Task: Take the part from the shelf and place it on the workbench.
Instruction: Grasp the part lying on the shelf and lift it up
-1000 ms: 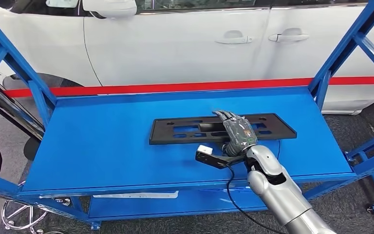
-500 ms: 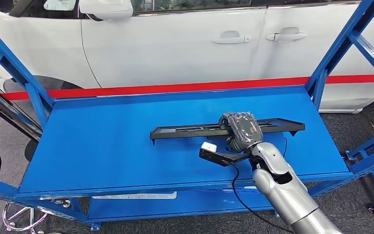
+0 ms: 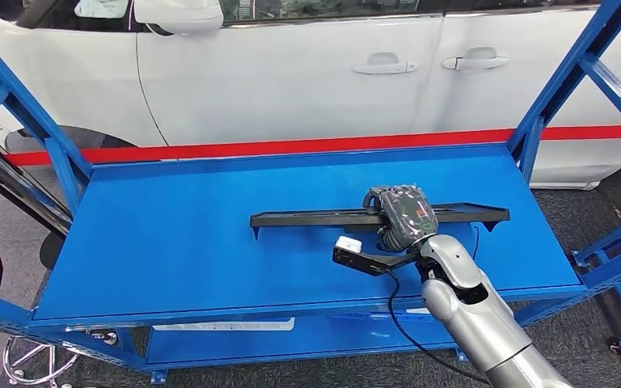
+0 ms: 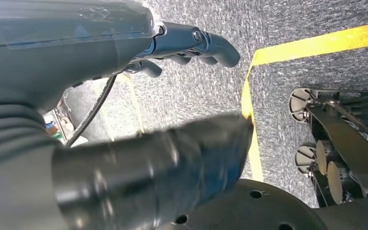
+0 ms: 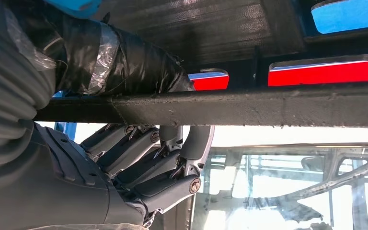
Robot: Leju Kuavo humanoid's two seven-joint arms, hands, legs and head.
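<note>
Head view: the right hand [image 3: 402,217], right of centre frame, is clamped around the long flat black plastic part [image 3: 315,217]. The part's long axis runs left-right, lifted edge-on above the blue metal shelf [image 3: 170,234], most of its length lying left of the grip.

Left wrist view: the left hand [image 4: 124,72] hangs over grey floor, fingers loosely apart, holding nothing.

Right wrist view: thumb and fingers [image 5: 139,158] pinch the part's edge.

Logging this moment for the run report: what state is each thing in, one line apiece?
Part: lifted off the shelf, seen edge-on, gripped near its middle.
Right hand: fingers wrapped around the part's edge.
Left hand: holds nothing, fingers loosely curled, hanging over the floor.
Shelf: top deck bare under the part.
Car doors: closed.
</note>
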